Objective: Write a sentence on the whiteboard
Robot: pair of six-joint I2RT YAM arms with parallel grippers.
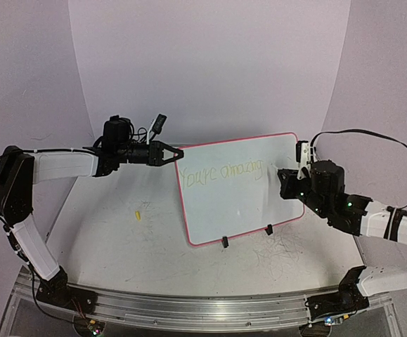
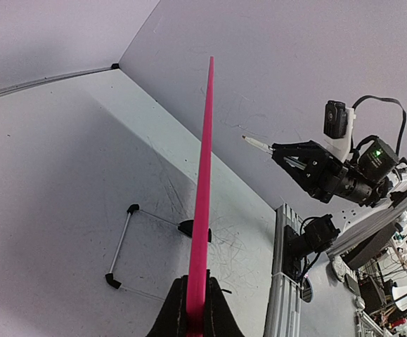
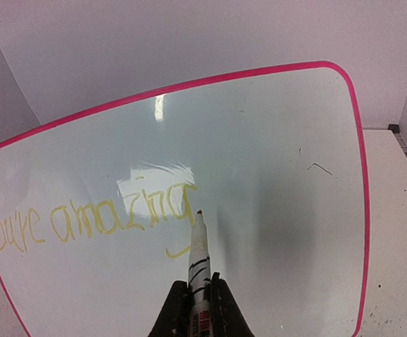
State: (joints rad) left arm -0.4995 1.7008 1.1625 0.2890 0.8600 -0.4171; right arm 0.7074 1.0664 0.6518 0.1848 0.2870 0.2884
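Whiteboard stands on its long edge, running left-right, left hand clamping its side, right hand gripping marker.

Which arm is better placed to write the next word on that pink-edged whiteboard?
Right. The right gripper is shut on a white-barrelled marker pen, its tip at the end of the yellow writing on the pink-bordered whiteboard. The left gripper only clamps the board's edge.

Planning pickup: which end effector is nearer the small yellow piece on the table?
Left. The left end effector, clamping the pink-rimmed whiteboard, is close behind the small yellow piece; the right end effector is across the board.
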